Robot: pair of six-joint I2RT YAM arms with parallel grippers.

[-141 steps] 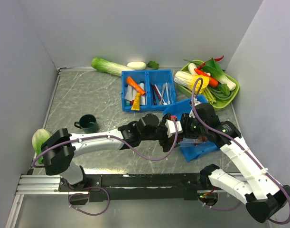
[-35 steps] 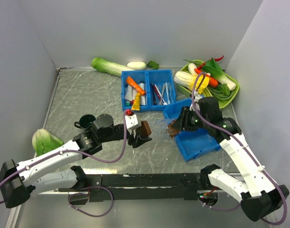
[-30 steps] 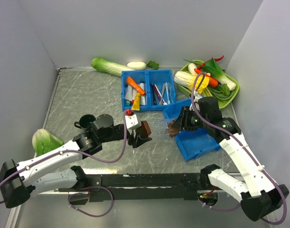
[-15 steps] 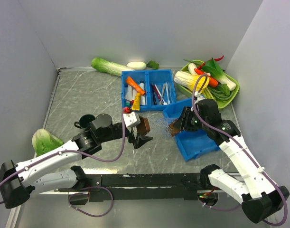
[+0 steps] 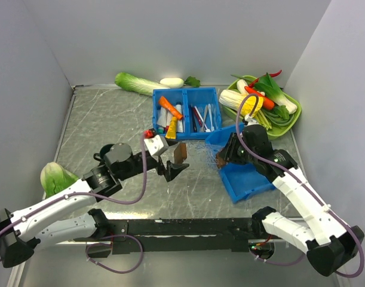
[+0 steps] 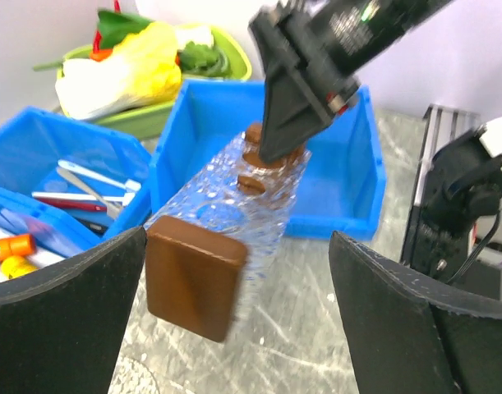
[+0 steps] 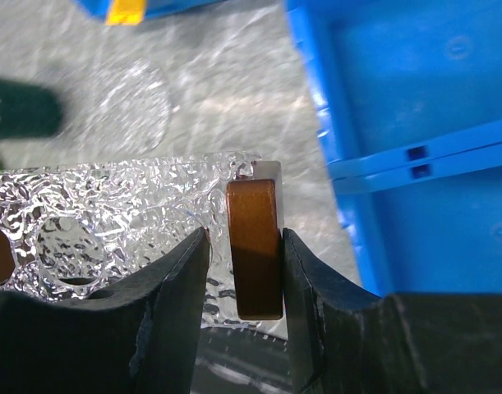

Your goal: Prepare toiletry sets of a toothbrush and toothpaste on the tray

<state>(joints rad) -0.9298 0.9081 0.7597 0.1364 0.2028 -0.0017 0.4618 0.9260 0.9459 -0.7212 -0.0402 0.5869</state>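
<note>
a grey marbled worktop (image 5: 110,119) sits inside plain pale walls. over its middle, the clear dimpled tray (image 6: 234,197) stretches between the two arms and shows in the top view only as a faint frosted patch. the right gripper (image 7: 246,238) is clenched on a brown block (image 7: 254,246) at the tray's far edge, one finger (image 7: 181,279) pressed flat against the block's side. the left gripper (image 5: 176,160) is released, its fingers (image 6: 66,304) spread wide on either side of a second brown block (image 6: 193,275) at the tray's near end, touching neither the block nor the tray. behind the tray stands a divided blue bin (image 5: 187,91): an orange toothpaste tube (image 5: 169,107) and a yellow toothpaste tube (image 5: 171,128) lie in its left compartment, and a dark red toothbrush (image 6: 66,201) lies among pale ones in its right compartment, so none of them is on the tray. an open blue bin (image 5: 248,179) lies under the right arm. a green dish (image 5: 291,119) of vegetables fills the far right corner, a long leafy cabbage (image 5: 137,82) lies along the back wall, and another leafy green (image 5: 54,176) sits at the left edge.
</note>
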